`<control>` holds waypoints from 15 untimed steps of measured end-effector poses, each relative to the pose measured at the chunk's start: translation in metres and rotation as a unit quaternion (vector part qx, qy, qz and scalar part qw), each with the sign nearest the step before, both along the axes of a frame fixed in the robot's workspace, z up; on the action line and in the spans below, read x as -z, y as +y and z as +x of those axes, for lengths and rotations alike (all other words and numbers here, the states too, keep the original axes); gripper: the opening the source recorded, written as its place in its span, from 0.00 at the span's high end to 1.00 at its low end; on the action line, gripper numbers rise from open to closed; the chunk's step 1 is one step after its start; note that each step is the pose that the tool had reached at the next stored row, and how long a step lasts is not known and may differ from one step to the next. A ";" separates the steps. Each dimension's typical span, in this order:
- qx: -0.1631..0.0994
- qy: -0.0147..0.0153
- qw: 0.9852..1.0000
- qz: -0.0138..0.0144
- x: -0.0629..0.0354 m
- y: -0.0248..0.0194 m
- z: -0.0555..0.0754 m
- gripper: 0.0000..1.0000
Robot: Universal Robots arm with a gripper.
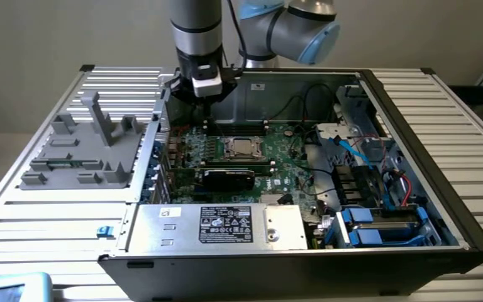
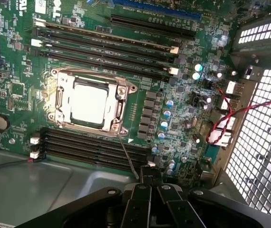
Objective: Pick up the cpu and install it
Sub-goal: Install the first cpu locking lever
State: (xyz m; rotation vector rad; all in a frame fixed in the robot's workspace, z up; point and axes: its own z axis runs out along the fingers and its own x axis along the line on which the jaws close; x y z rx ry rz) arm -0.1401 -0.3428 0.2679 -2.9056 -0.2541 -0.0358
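Currently, the case point(image 1: 309, 270) stands open, with the board point(image 2: 183, 114) exposed. Along the near edge in the exterior view sits the supply point(image 1: 216, 226) (white label up), and the card point(image 1: 227, 178) lies just behind it. The arm point(image 1: 198, 31) reaches down over the board's far part. The gripper point(image 2: 150, 183) is clenched on nothing and hangs above the memory slots point(image 2: 97, 147) beside the socket point(image 2: 122, 102). The cpu point(image 2: 90, 104) lies flat inside the socket frame, metal top up.

Matt silver-grey metal cpu point(image 2: 89, 104)
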 end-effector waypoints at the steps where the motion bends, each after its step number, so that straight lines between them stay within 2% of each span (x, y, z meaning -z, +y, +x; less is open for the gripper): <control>1: 0.002 0.000 1.000 0.001 0.0007 0.0000 0.000 0.89; 4: 0.007 0.002 1.000 0.005 0.0032 -0.0001 0.000 0.89; 8: 0.011 0.004 1.000 0.007 0.0076 -0.0001 0.000 0.89; 11: 0.012 0.006 1.000 0.008 0.0104 -0.0001 0.000 0.89; 13: 0.013 0.006 1.000 0.011 0.0118 -0.0001 0.000 0.89; 15: 0.013 0.006 1.000 0.014 0.0135 -0.0001 0.000 0.89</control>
